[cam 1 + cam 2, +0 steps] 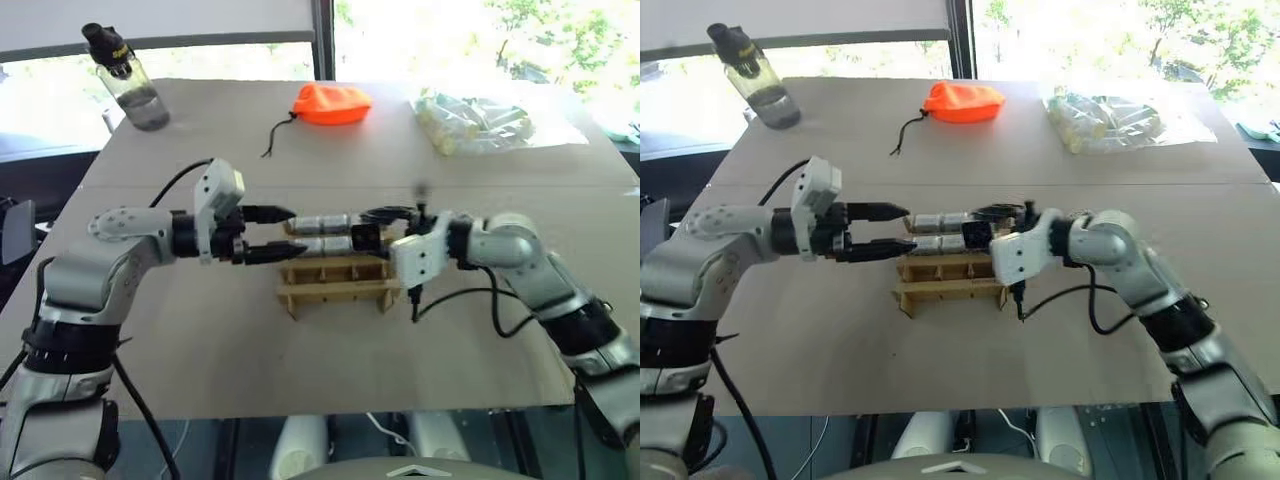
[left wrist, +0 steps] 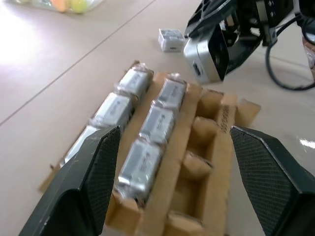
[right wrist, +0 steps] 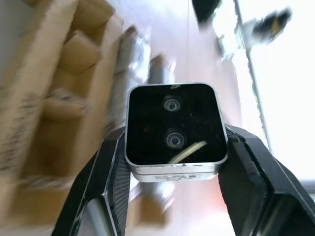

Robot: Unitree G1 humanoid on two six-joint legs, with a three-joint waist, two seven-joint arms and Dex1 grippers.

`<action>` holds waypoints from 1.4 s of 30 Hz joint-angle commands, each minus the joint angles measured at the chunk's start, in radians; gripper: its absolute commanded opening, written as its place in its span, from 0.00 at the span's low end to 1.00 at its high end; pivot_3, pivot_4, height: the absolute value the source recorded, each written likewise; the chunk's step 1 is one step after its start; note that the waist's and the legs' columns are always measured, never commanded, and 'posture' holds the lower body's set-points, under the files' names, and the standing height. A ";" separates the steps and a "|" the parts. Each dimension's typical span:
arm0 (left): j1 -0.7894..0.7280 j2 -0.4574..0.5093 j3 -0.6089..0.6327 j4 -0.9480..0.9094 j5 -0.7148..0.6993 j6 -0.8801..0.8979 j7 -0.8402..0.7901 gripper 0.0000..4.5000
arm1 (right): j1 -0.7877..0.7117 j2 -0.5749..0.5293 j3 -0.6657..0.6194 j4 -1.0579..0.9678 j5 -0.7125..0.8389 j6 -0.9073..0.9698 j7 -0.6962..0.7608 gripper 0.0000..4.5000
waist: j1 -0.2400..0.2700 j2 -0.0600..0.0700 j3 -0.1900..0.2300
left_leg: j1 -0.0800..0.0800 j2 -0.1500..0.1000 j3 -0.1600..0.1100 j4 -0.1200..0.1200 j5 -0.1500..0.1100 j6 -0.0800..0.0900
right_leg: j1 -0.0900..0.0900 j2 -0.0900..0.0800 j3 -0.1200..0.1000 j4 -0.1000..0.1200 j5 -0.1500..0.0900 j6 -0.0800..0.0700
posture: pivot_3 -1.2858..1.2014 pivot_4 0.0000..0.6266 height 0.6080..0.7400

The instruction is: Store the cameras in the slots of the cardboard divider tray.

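In the head views, the cardboard divider tray (image 1: 338,283) is seen between both arms. The left gripper (image 1: 272,233) is held with its jaws wide apart and empty, beside the tray's far rows, probably ready to assist.

In the left wrist view, six cameras (image 2: 152,125) are seen filling the tray's two far rows; the near slots are left vacant. One spare camera (image 2: 171,40) lies beyond the tray.

In the right wrist view, a black-faced camera (image 3: 172,128) is clamped between the right gripper (image 3: 172,162) jaws, above the tray.
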 commanded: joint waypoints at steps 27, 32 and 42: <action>-0.138 -0.001 -0.095 0.066 0.047 0.056 -0.163 0.82 | -0.182 0.128 0.077 0.258 -0.262 -0.298 -0.249 0.43 | -0.002 -0.001 0.001 | 0.001 0.000 0.000 0.001 0.002 -0.003 | -0.001 -0.001 0.001 0.003 0.000 0.000 | 0.52 0.24 0.89; -0.163 -0.025 -0.101 0.101 0.065 0.031 -0.171 0.82 | -0.178 0.130 0.079 0.256 -0.257 -0.291 -0.244 0.43 | -0.001 -0.001 0.001 | 0.000 0.000 0.000 0.001 0.002 -0.003 | -0.001 -0.001 0.001 0.003 0.000 0.000 | 0.52 0.24 0.89; -0.157 -0.030 -0.105 0.111 0.072 0.021 -0.204 0.14 | -0.171 0.126 0.080 0.247 -0.240 -0.288 -0.225 0.43 | -0.003 -0.001 0.001 | 0.000 0.000 0.001 0.001 0.002 -0.003 | -0.001 -0.001 0.001 0.003 0.000 0.000 | 0.52 0.24 0.89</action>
